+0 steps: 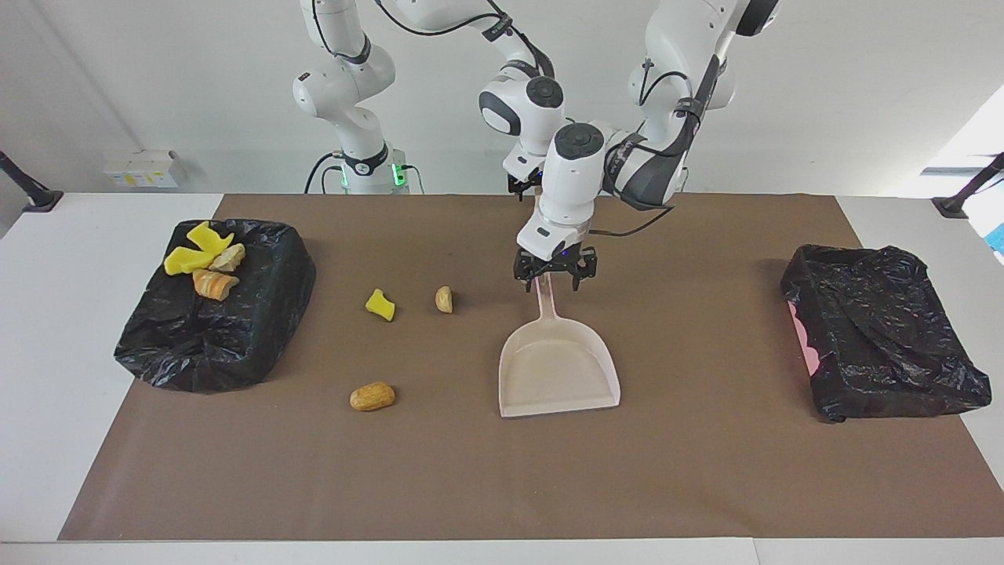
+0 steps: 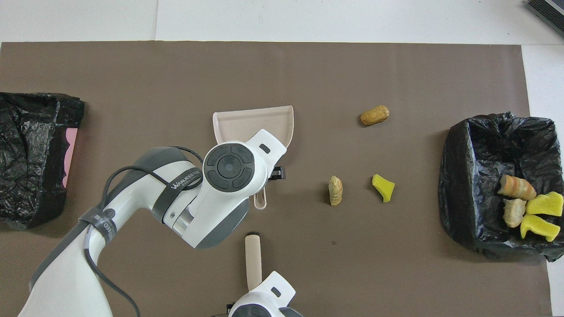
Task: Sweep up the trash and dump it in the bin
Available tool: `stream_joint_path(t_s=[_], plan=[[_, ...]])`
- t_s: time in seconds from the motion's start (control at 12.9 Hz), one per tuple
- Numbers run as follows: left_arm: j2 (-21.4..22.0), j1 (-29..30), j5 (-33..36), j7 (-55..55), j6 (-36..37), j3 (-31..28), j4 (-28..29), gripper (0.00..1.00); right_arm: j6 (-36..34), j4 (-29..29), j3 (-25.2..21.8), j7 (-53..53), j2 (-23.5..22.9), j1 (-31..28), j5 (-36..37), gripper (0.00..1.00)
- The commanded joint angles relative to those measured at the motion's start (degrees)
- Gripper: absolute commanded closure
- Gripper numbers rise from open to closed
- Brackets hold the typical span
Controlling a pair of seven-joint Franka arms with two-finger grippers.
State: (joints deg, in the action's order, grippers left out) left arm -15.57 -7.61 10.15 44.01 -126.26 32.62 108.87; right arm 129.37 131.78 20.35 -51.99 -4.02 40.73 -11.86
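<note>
A plain white wall (image 1: 157, 86) fills the top of the facing view. Below it, a white table (image 1: 47, 329) carries a brown mat (image 1: 706, 486) (nearly edge to edge). Daylight glows at the upper right, and a small white box (image 1: 143, 167) sits upper left.

left pincer (image 1: 554, 276) open over dustpan (image 1: 558, 370) handle | three scraps (image 1: 380, 304) on mat

Bright, even light falls on my table; shadows under my arms and the dustpan (image 1: 558, 365) are short and soft. Daylight glares at one edge of the facing view. The black bin liner (image 1: 216, 314) glints. Both views are sharp.
</note>
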Motion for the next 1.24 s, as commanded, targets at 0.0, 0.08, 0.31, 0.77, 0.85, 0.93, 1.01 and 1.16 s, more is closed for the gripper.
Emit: stream_joint_path(t_s=[0.0, 0.08, 0.31, 0.77, 0.85, 0.93, 1.01, 1.16], plan=[[1.2, 0.0, 1.4, 1.3, -3.8, 0.1, 4.1, 0.0, -3.9, 0.0, -0.1, 0.0, 1.8, 1.0, -1.0, 0.26], [1.3, 0.0, 1.4, 1.3, -4.0, 0.3, 4.9, 0.0, -4.0, -0.2, -0.2, 0.1, 2.1, 0.9, -1.1, 0.28], [1.5, 0.1, 1.3, 1.2, -4.4, 0.4, 5.9, 0.07, -4.0, -0.5, -0.2, 0.4, 2.2, 0.9, -1.1, 0.41], [1.3, 0.4, 1.4, 0.7, -3.6, 0.4, 5.4, 0.85, -4.0, -1.0, -0.2, 1.8, 2.1, 0.5, -2.5, 0.52], [1.3, 0.4, 1.4, 0.5, -3.6, 0.4, 5.3, 0.9, -4.0, -1.1, -0.2, 1.8, 2.1, 0.4, -2.7, 0.52], [1.3, 0.4, 1.4, 0.4, -3.4, 0.4, 5.1, 0.95, -4.0, -1.1, -0.2, 2.2, 2.2, 0.3, -2.7, 0.52], [1.3, 0.7, 1.4, -0.2, -3.3, 0.4, 4.4, 1.0, -4.1, -1.1, -0.2, 2.7, 2.4, 0.2, -2.7, 0.6], [2.0, 1.2, 1.4, -4.2, -1.4, 0.3, 3.2, 1.0, -4.1, -1.3, -0.2, 2.9, 2.4, 0.2, -3.6, 0.64]])
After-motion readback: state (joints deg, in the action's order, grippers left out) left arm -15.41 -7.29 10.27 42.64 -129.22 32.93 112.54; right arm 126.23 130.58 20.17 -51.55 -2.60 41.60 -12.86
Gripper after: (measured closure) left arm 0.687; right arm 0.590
